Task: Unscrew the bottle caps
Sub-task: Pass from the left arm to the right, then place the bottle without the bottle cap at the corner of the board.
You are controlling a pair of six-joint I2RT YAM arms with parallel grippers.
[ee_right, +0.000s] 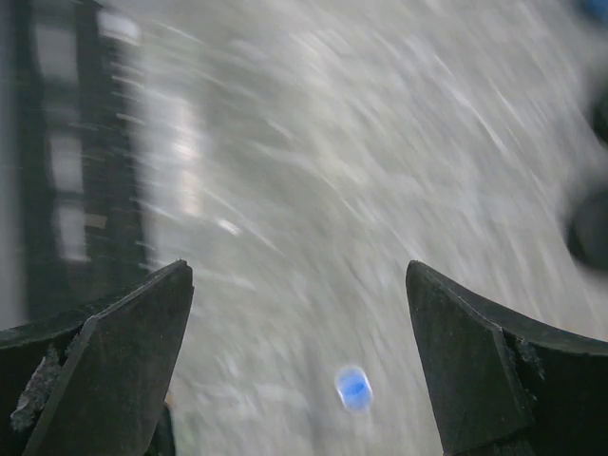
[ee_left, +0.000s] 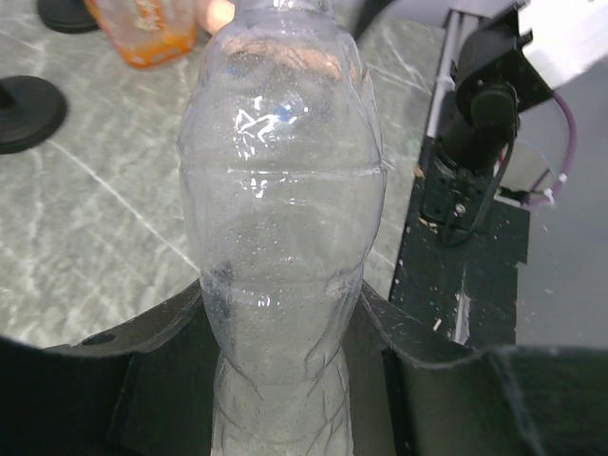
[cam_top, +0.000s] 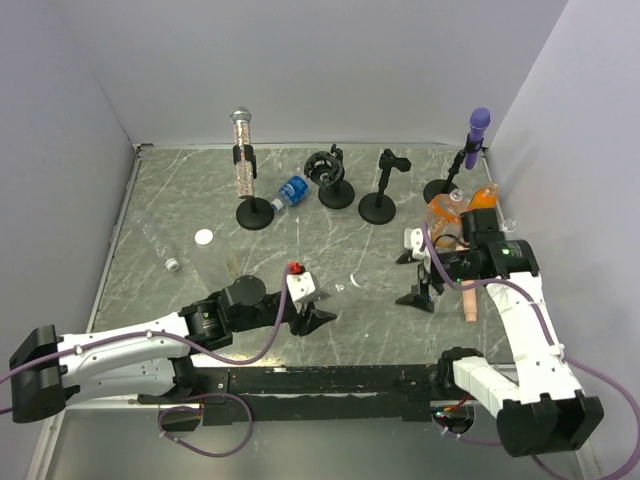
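Bottle (ee_left: 285, 218) in left fingers (ee_left: 142, 380) cut off at both ends; blue cap (ee_right: 352, 388) blurred

Orange bottle (ee_left: 142, 33): pale print on the label, cropped and unreadable.
Blue bottle (cam_top: 292, 190): label too small to read.
Clear bottle (ee_left: 280, 237): nothing legible.
Readable text overall: none.

A bare band across the worktop (cam_top: 340, 245) leaves room to pass, hemmed at twelve o'clock by black stands (cam_top: 378, 207), at three by orange bottles (cam_top: 445, 213), at nine by loose bottles (cam_top: 160, 245), at six by the left claw (cam_top: 318, 316) gripping a clear bottle (ee_left: 285, 237), at four by the right claw (cam_top: 412, 277).
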